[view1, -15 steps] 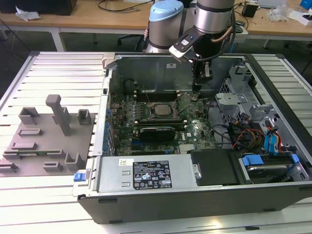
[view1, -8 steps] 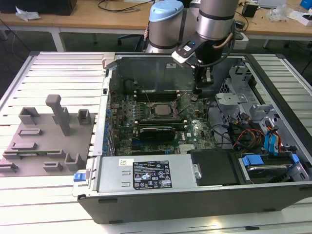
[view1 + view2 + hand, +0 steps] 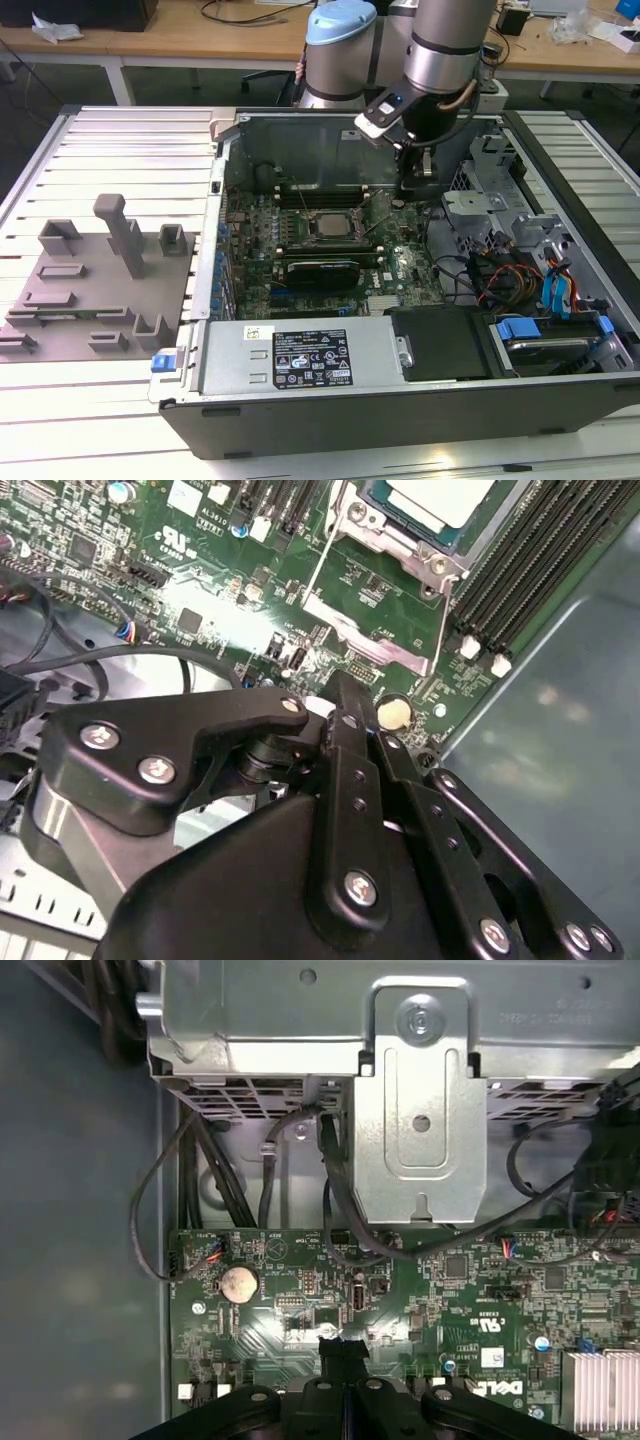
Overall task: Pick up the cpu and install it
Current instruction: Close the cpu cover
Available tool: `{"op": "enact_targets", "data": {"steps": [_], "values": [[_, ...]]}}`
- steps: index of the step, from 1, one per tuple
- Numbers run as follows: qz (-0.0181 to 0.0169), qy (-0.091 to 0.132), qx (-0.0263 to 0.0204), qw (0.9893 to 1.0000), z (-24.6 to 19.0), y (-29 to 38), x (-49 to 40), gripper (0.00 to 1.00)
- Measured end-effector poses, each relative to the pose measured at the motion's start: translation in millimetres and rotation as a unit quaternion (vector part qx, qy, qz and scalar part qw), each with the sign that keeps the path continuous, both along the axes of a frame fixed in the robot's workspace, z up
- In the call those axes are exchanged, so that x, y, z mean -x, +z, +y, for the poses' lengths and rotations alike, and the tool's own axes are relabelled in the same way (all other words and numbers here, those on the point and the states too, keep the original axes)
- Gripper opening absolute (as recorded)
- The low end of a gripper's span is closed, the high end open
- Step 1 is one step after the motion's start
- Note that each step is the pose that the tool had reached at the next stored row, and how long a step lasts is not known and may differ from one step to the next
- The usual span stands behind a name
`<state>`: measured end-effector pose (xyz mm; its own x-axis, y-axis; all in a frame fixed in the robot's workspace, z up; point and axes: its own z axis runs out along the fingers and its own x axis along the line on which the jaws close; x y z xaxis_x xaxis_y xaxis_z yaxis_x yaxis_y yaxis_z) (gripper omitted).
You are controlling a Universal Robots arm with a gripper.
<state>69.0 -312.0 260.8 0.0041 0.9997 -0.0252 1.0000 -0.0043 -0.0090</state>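
Observation:
The cpu (image 3: 328, 224) lies flat inside the square metal-framed socket (image 3: 328, 205) in the middle of the green motherboard, its pale silvery top facing up. In the second wrist view the cpu (image 3: 440, 498) sits within the socket frame (image 3: 410, 550), with a thin wire lever (image 3: 318, 565) standing beside it. My gripper (image 3: 420, 180) hangs over the board to the exterior view's right of the socket, apart from the cpu. Its black fingers (image 3: 345, 705) are pressed together, shut with nothing visible between them. In the first wrist view the fingertips (image 3: 343, 1348) hover just above the board.
The open computer case (image 3: 230, 150) holds a long black card (image 3: 320, 270), a power supply (image 3: 300, 355), a metal drive cage (image 3: 420, 1110) and cables (image 3: 500, 280). A coin battery (image 3: 238, 1283) lies near the fingers. A grey tray (image 3: 90, 290) sits at the exterior view's left.

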Motion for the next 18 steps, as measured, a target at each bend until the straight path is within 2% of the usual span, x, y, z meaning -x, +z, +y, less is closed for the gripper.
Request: {"op": "enact_targets", "data": {"steps": [6,9,12,16,18], "values": [[0.0012,0.000,0.0000,1.0000,0.0,-12.5,-1.3,0.11],[0.0013,0.000,0.0001,1.0000,0.0,-14.1,-1.3,0.11],[0.0010,0.000,0.0000,1.0000,0.0,-14.1,3.8,0.11],[-0.0014,0.000,0.0000,1.0000,0.2,-14.1,14.9,0.11],[-0.0032,0.000,0.0000,1.0000,0.3,-14.2,23.6,0.11]]}}
